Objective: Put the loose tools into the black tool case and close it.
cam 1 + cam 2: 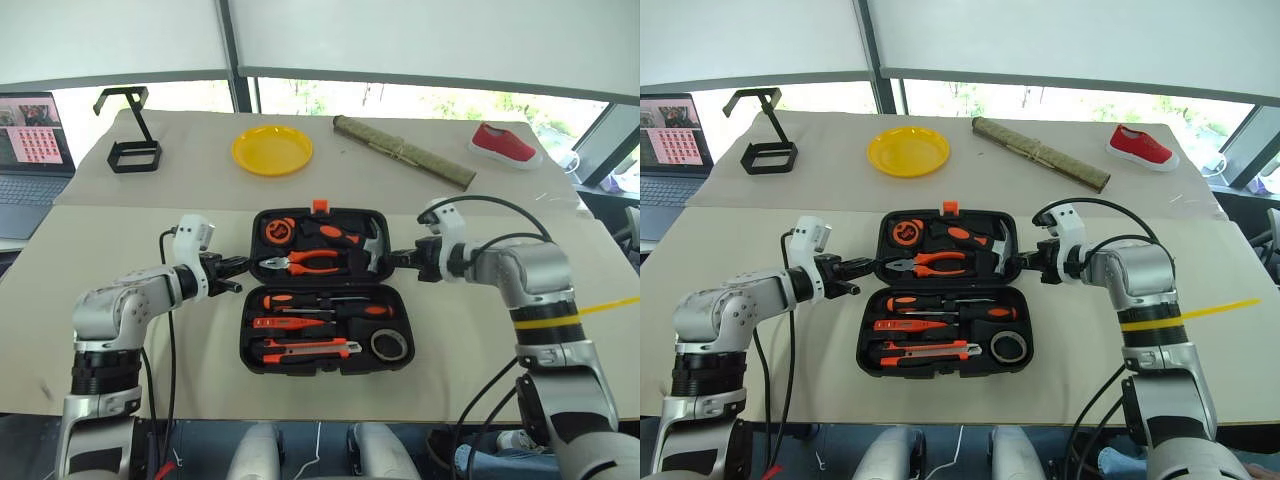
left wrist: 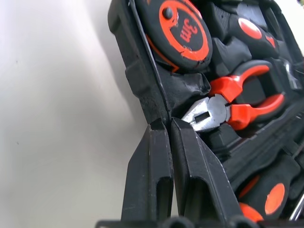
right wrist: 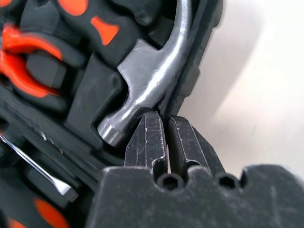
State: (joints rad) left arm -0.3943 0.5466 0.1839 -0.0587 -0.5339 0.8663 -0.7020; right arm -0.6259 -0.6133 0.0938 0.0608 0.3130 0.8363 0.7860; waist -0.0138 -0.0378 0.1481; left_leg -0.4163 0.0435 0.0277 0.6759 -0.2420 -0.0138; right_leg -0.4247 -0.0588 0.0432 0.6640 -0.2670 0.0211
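Your black tool case (image 1: pixel 325 352) lies open on the worktop (image 1: pixel 480 340), with the screwdrivers (image 1: pixel 310 301), utility knife (image 1: pixel 305 349) and tape roll (image 1: pixel 389 345) seated in its near half. Your left hand (image 1: pixel 240 268) is pinched shut on the far half's left rim, and your right hand (image 1: pixel 397 260) is pinched shut on its right rim beside the hammer (image 3: pixel 147 85).

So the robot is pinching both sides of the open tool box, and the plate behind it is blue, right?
Not blue. The plate is yellow, as the left eye view shows. The rest holds: the left gripper and right gripper pinch opposite side edges of the open tool case.
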